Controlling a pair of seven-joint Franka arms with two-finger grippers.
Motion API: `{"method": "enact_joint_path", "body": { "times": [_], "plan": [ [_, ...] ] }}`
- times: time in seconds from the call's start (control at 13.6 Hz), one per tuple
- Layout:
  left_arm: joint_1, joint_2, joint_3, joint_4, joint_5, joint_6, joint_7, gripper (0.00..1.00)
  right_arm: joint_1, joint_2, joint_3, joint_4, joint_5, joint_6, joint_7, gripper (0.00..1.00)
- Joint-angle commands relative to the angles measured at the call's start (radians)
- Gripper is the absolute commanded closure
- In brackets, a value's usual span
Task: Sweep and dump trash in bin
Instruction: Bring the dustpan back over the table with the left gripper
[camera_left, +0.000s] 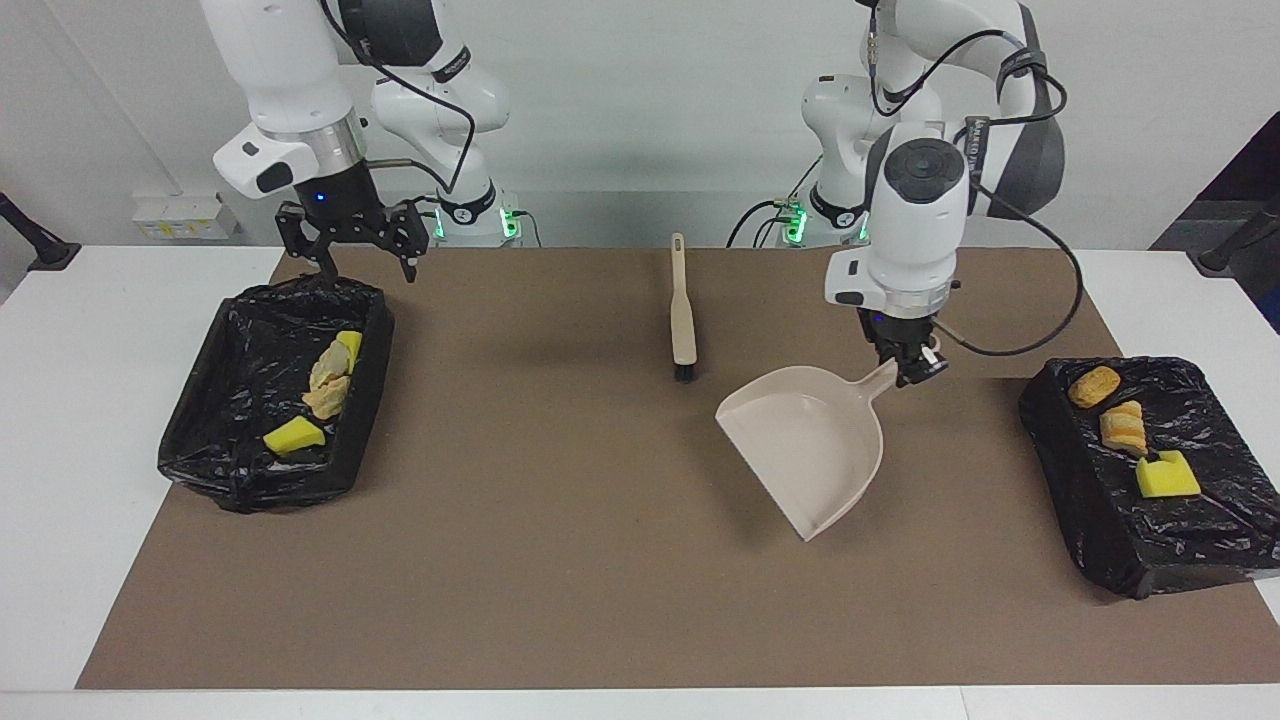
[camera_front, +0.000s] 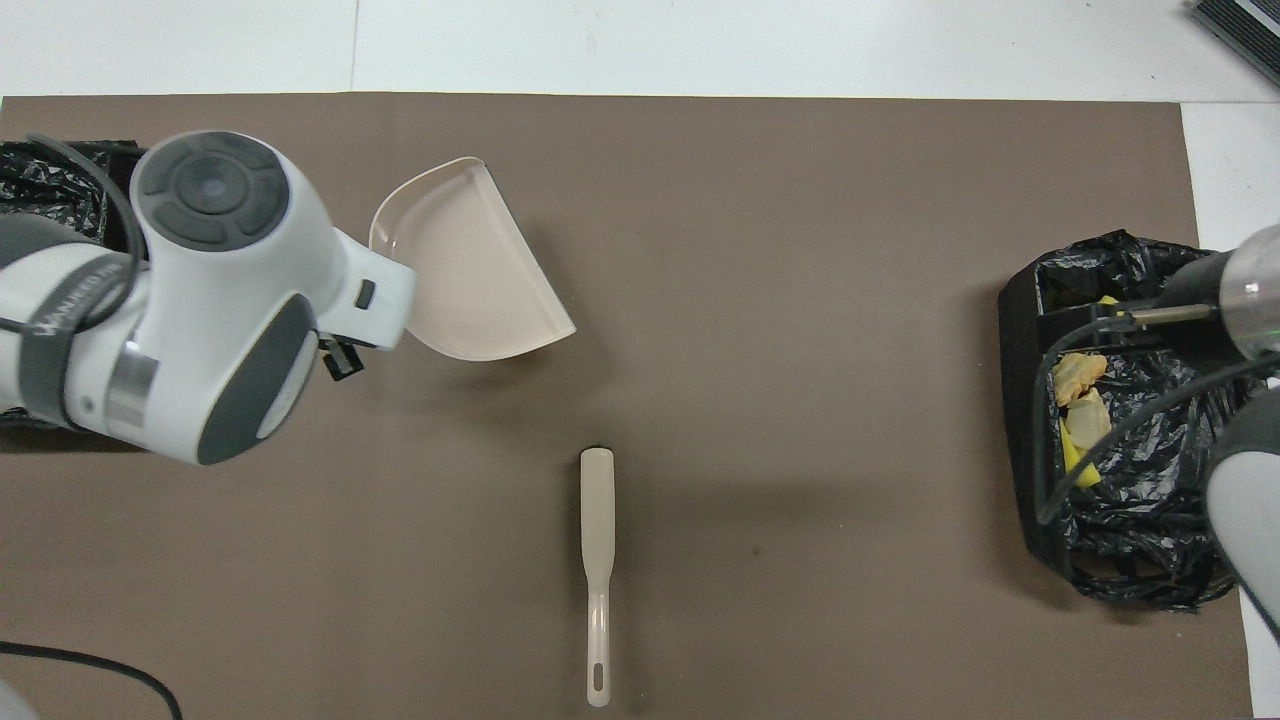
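Trash (camera_left: 1124, 426) is binned; dustpan (camera_left: 815, 443) is pinched by left gripper (camera_left: 912, 370); right gripper (camera_left: 348, 240) is spread over the other bin (camera_left: 200, 425).

The beige dustpan (camera_front: 465, 275) lies beside the left arm's wrist (camera_front: 205, 300), brush (camera_front: 597, 570) nearer the robots

Bare brown tabletop (camera_left: 560, 600) runs across the lower half of the facing view, from one black-lined bin to the other. At mid-frame a dustpan (camera_left: 810, 450), gripped at its handle by the left pincer (camera_left: 908, 368), blocks the way toward the left arm's bin (camera_left: 1130, 560). A brush (camera_left: 683, 315) lies at top centre, with a clear strip between the two. The right pincer (camera_left: 350, 235), fingers spread, hangs over the upper edge of the other bin (camera_left: 250, 480).
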Motion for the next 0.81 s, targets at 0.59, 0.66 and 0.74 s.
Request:
{"method": "enact_joint_path", "body": {
  "times": [0.59,0.66,0.74],
  "plan": [
    [-0.223,0.062,0.021,-0.029,-0.198,0.124,-0.856,1.00,-0.045,-0.028,-0.013,0.035,-0.028,-0.124,-0.082,0.00],
    [-0.226,0.062,0.021,-0.037,-0.201,0.132,-0.879,1.00,-0.047,-0.030,-0.016,0.036,-0.028,-0.150,-0.082,0.00],
    [-0.232,0.063,0.021,-0.044,-0.201,0.139,-0.887,1.00,-0.047,-0.030,-0.016,0.039,-0.028,-0.168,-0.083,0.00]
  ]
}}
